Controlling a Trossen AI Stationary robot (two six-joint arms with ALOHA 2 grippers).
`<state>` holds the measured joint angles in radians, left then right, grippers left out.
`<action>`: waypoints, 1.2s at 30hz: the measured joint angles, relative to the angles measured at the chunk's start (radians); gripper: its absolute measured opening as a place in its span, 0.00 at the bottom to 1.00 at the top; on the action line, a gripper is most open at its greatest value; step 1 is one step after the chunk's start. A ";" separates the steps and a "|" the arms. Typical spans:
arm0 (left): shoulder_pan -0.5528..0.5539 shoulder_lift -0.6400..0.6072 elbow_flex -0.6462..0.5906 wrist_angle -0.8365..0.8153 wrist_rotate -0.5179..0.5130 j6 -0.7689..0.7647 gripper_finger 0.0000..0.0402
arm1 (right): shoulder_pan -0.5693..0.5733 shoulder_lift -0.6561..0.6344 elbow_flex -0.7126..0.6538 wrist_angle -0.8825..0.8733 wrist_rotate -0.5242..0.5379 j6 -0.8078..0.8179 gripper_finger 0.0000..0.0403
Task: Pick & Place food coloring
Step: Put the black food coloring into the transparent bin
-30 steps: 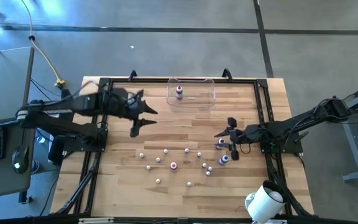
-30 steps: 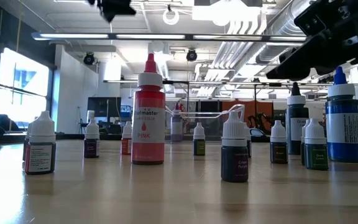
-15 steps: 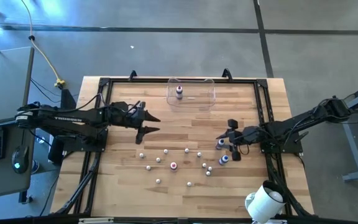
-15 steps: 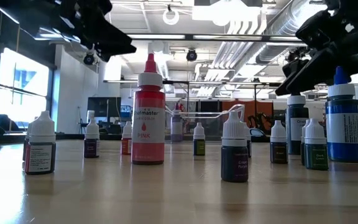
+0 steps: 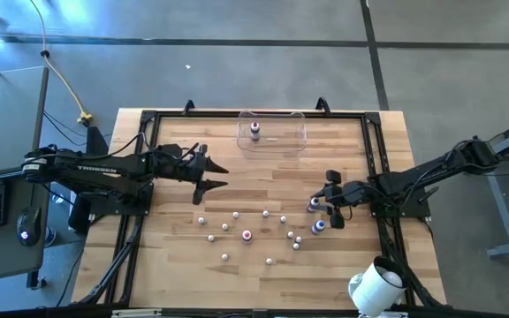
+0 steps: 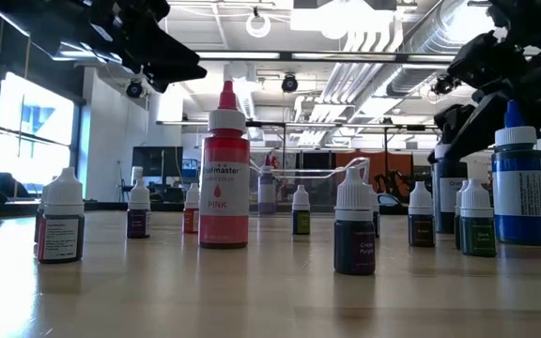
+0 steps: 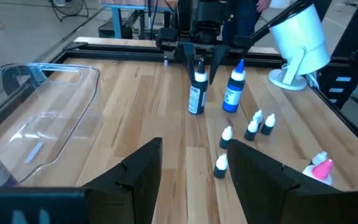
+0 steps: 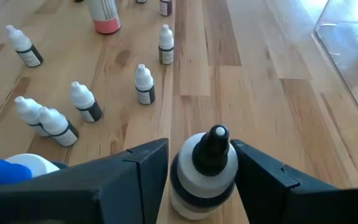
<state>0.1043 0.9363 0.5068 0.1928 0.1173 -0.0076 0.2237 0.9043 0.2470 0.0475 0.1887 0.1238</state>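
Several small food coloring bottles [image 5: 246, 231] with white caps stand upright on the wooden table, among them a pink one [image 6: 224, 178] and a blue one [image 5: 319, 225]. One more stands in the clear tub [image 5: 272, 132]. My right gripper [image 5: 318, 205] is open and tipped down over a dark bottle [image 8: 205, 165], with one finger on each side of its cap. My left gripper [image 5: 224, 176] hangs open above the table, left of the bottles, with nothing between its fingers. My right gripper has its two fingers [image 8: 143, 168] on either side of the dark bottle's white cap [image 8: 185, 171], coming at a slant from above and from the table's right. The bottle stands upright on the table. I cannot tell whether the fingers touch it.
A big white cylinder [image 5: 376, 284] stands at the near right corner. The blue bottle [image 7: 233, 90] stands close beside the dark one, near my right gripper. A black frame [image 5: 148, 119] runs along the table's edges. Bare wood lies between the tub and the bottles.
My left gripper has come down toward the table and levelled out, then kept still. My right gripper has tipped further downward, its fingers sinking around the top of the dark bottle. No bottle has moved.
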 joint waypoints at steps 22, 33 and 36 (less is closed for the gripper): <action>0.000 0.000 0.000 -0.002 0.002 -0.047 0.45 | -0.130 -0.001 0.001 0.703 0.170 -0.258 0.33; 0.000 0.000 0.000 -0.010 -0.090 -0.121 0.45 | -0.380 0.267 0.220 0.624 -0.021 -0.253 0.30; 0.000 0.000 0.000 -0.010 -0.173 -0.156 0.45 | -0.431 0.393 0.380 0.502 -0.048 -0.286 0.31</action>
<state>0.1043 0.9367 0.5068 0.1825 -0.0552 -0.1636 -0.2068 1.2975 0.6272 0.5490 0.1406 -0.1622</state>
